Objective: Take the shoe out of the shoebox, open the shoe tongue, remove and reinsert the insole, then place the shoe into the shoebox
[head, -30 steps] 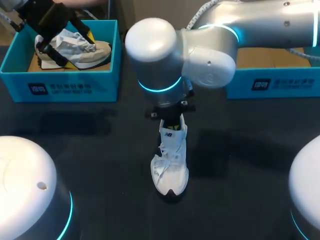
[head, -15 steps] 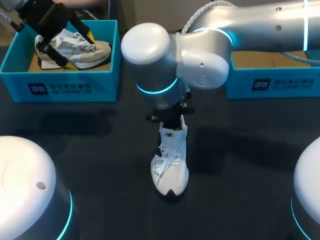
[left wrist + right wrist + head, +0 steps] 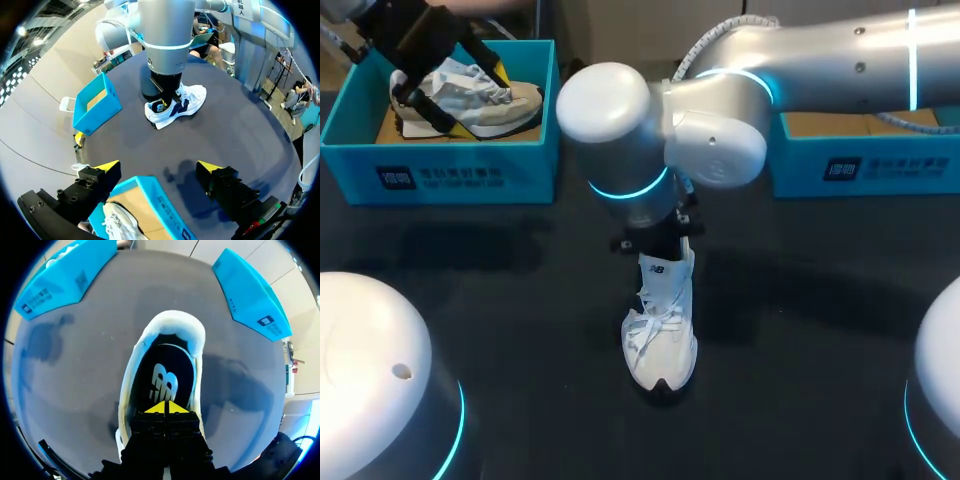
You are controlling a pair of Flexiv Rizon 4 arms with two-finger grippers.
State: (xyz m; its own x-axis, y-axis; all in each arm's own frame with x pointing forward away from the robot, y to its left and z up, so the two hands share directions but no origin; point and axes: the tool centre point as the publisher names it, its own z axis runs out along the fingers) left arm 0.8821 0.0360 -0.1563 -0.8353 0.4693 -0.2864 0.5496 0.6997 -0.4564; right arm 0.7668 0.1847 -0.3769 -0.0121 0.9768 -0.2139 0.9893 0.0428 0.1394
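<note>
- the dark bench (image 3: 820, 300) fills the place, with two bright blue boxes along its far side.
- nearest to me, the white shoe (image 3: 660, 340) stands upright on the bench in the middle, out of any box. its toe points this way and its tongue (image 3: 663, 268) is lifted at the back of the laces.
- the right hand (image 3: 165, 407) hangs straight over the shoe's mouth. its two yellow tips are pressed together into one point, right at the front of the dark insole (image 3: 162, 375), which lies flat inside.
- i can't see anything pinched between those tips, and i can't tell if they touch the insole or sit just above it.
- my guess is the insole step is in hand. to do it well, the tips want to part a little and catch the insole's edge rather than the tongue or lining. then lift slowly, so the light shoe doesn't tip or come up with it.
- farther back on the right, the right shoebox (image 3: 860, 165) shows a bare brown floor, likely where the shoe goes in the end.
- farthest on the left, the left hand (image 3: 157, 169) hovers over the left shoebox (image 3: 440, 175) with its fingers spread wide, gripping nothing. a beige shoe (image 3: 480, 100) lies inside that box beneath it.
</note>
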